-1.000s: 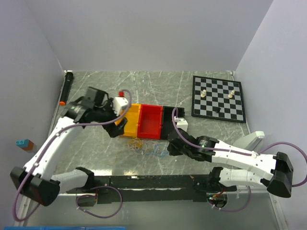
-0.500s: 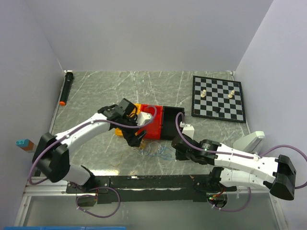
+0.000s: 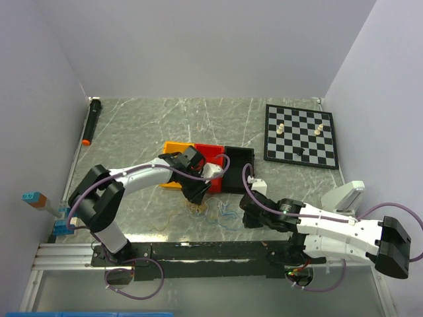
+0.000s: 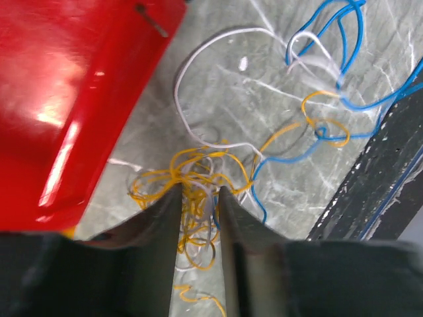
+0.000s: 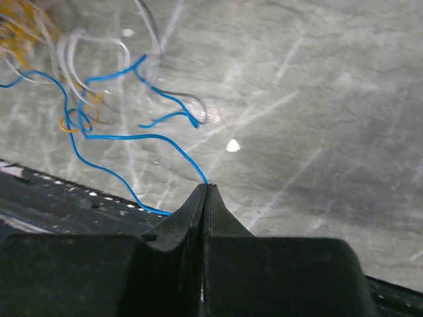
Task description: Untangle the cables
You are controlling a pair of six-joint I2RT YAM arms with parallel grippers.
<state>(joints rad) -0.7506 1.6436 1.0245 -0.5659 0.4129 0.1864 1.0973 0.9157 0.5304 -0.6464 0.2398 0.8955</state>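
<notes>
The cables (image 3: pixel 213 210) lie in a loose tangle of thin yellow, blue and white wire on the marble table, just in front of the bins. In the left wrist view my left gripper (image 4: pixel 198 190) stands over the yellow knot (image 4: pixel 193 173). Its jaws have narrowed to a small gap, with yellow and white strands between them. A white loop (image 4: pixel 198 66) and blue loops (image 4: pixel 344 39) spread beyond it. My right gripper (image 5: pixel 206 187) is shut on the end of the blue cable (image 5: pixel 119 137), low over the table to the right of the tangle (image 3: pixel 246 214).
A yellow bin (image 3: pixel 173 146), a red bin (image 3: pixel 206 153) and a black bin (image 3: pixel 239 156) stand in a row behind the tangle. A chessboard (image 3: pixel 301 135) with a few pieces lies at back right. A black marker (image 3: pixel 90 122) lies at far left, and a black rail (image 3: pixel 211 251) runs along the near edge.
My left arm swung right from the yellow bin and came down over the yellow knot, its jaws narrowing from wide open. The right gripper drifted slightly nearer with the blue cable.
</notes>
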